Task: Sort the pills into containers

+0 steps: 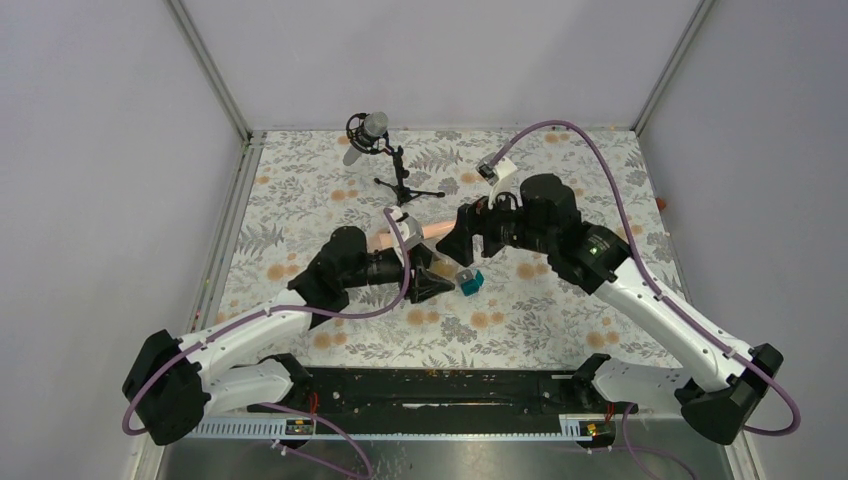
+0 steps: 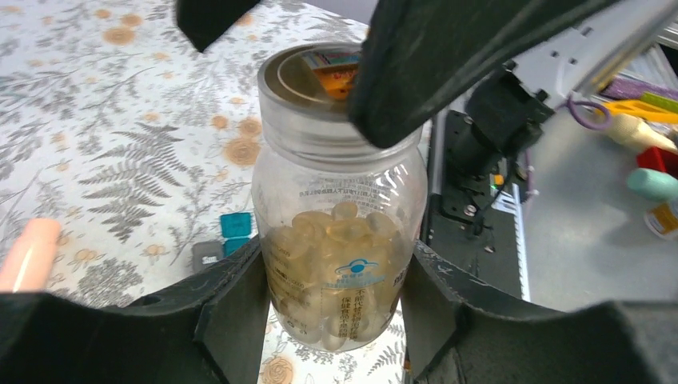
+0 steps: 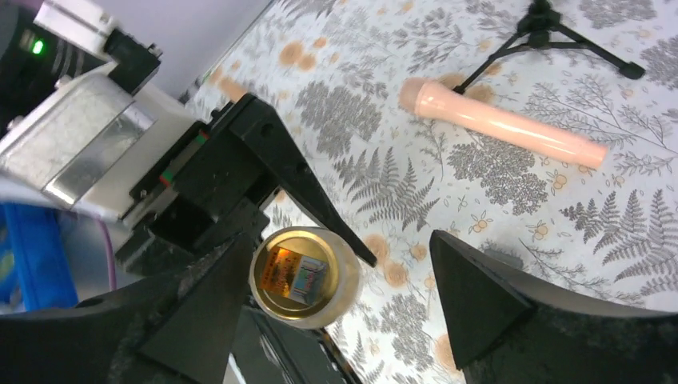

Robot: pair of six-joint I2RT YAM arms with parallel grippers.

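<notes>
My left gripper is shut on a small translucent round bottle filled with amber softgel pills and holds it upright above the table. Its cap has a coloured label on top. My right gripper is open and hangs over the cap, whose rim lies against one finger while the other finger stands well apart. In the top view both grippers, left and right, meet at the table's middle, with the bottle showing between them. The tiny teal-and-grey box lies on the table beside them and also shows in the left wrist view.
A long peach cylinder lies on the floral cloth behind the grippers and shows in the top view. A microphone on a small tripod stands at the back. A black rail runs along the near edge.
</notes>
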